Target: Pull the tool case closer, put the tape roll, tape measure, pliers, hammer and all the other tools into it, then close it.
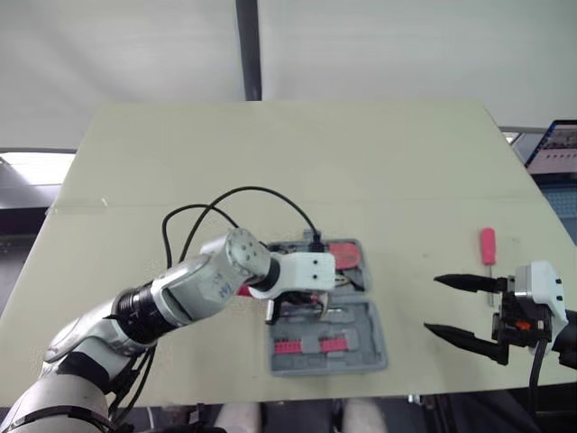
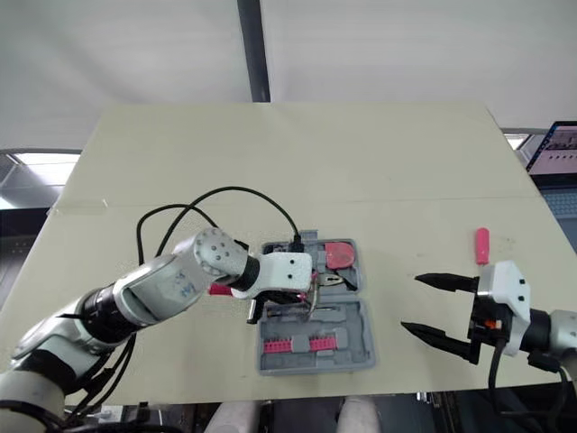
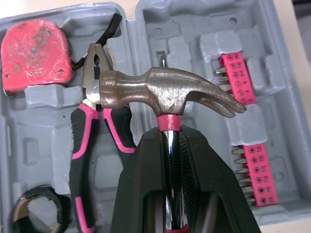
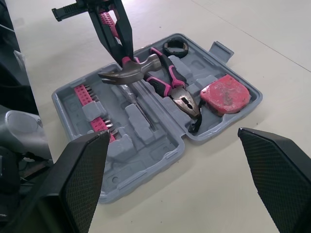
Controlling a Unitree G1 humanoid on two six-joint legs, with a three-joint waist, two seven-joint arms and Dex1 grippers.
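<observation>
The grey tool case (image 1: 368,321) lies open near the table's front edge, at the middle. My left gripper (image 1: 294,311) is shut on the neck of the hammer (image 3: 165,94), which hangs head-down just above the case. In the case lie the red tape measure (image 3: 34,51), the pink-handled pliers (image 3: 90,126), the black tape roll (image 3: 36,213) and two pink bit strips (image 1: 311,345). A red-handled screwdriver (image 1: 488,245) lies on the table to the right. My right gripper (image 1: 431,304) stands open with nothing in it, to the right of the case and just in front of the screwdriver.
A black cable (image 1: 243,194) loops over the table behind my left arm. A laptop (image 1: 554,149) sits past the table's right edge. The beige table (image 1: 297,162) stretches bare behind the case.
</observation>
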